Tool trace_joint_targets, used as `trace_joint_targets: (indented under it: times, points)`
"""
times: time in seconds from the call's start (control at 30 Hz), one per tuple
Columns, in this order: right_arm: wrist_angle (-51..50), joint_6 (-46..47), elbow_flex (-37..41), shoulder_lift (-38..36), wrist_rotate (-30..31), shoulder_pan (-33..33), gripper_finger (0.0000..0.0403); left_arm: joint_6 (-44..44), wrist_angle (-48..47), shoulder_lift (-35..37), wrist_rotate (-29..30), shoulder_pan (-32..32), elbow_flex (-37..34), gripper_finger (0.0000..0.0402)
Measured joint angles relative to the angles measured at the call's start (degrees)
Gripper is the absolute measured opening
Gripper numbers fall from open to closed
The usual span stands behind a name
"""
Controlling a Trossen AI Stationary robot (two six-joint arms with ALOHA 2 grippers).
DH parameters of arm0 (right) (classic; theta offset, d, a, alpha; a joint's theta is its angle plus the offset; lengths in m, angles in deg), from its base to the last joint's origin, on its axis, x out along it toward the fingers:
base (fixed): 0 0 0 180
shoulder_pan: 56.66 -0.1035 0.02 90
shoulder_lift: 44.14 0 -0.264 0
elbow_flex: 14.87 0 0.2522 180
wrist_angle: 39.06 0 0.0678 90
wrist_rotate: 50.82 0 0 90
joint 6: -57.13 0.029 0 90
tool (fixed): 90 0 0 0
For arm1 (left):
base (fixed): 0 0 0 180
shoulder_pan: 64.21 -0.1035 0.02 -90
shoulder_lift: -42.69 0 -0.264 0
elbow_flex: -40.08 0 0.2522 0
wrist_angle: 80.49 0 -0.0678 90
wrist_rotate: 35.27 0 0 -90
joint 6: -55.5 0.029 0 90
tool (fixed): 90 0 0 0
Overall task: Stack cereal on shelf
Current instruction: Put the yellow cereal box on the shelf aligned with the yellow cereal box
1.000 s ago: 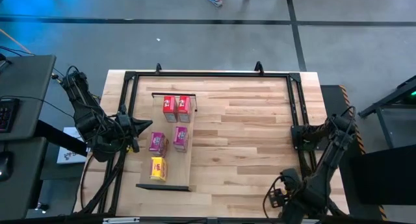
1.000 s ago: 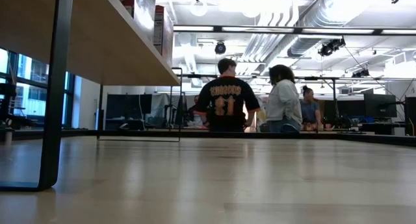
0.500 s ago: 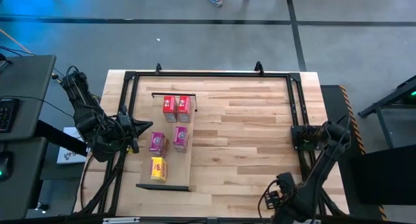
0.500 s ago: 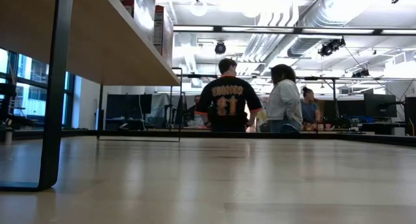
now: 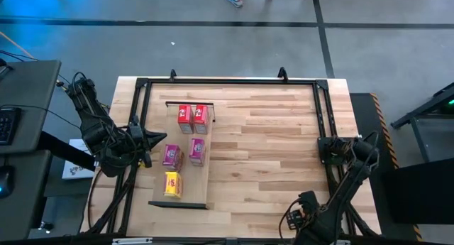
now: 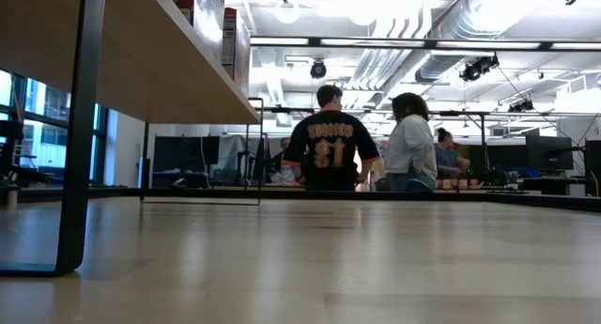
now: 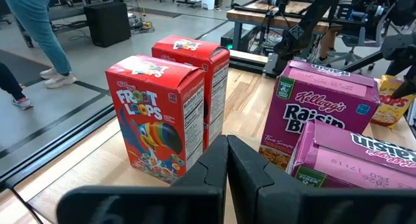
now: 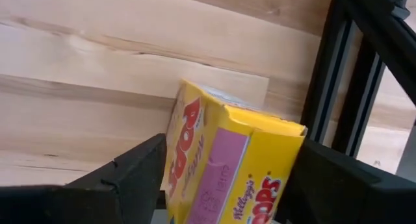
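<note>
Striped wooden counter [image 5: 269, 153] before you: your right end effector [image 8: 227, 178] is open around a yellow cardboard cereal box [image 8: 227, 162]; left end effector [image 7: 226, 160] pinched closed, empty, beside the pale wood shelf [image 5: 186, 192].

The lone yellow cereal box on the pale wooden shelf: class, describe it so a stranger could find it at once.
Start at the pale wooden shelf on the left of the striped tabletop. Pass the two red boxes and two magenta boxes to the near end. There lies the yellow cereal box, alone and the shelf's only yellow one.

Right arm [image 5: 347, 175] has lowered further toward the table's top. Its gripper [image 5: 306, 216] has shifted slightly leftward in the high view.
</note>
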Motion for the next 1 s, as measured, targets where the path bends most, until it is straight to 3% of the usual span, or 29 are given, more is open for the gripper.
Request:
trace_joint_targets:
  times: [0.33,0.6,0.9,1.0]
  points:
    - [2.8,-1.2,3.6,0.0,-2.1,0.0,0.0219,0.0,0.1,0.0,-0.2,0.0,0.0,0.0000]
    - [2.4,-6.4,1.0,-0.1,-0.4,0.9,0.0173,0.0,0.2,0.0,-0.3,0.0,0.0,0.0000]
    - [2.2,-12.3,-3.9,-0.2,3.5,2.5,0.0125,0.0,0.2,0.0,-0.3,0.0,0.0,0.0000]
    - [3.8,-16.6,-6.0,-0.2,7.7,3.4,0.0116,0.0,0.2,0.0,-0.3,0.0,0.0,0.0000]
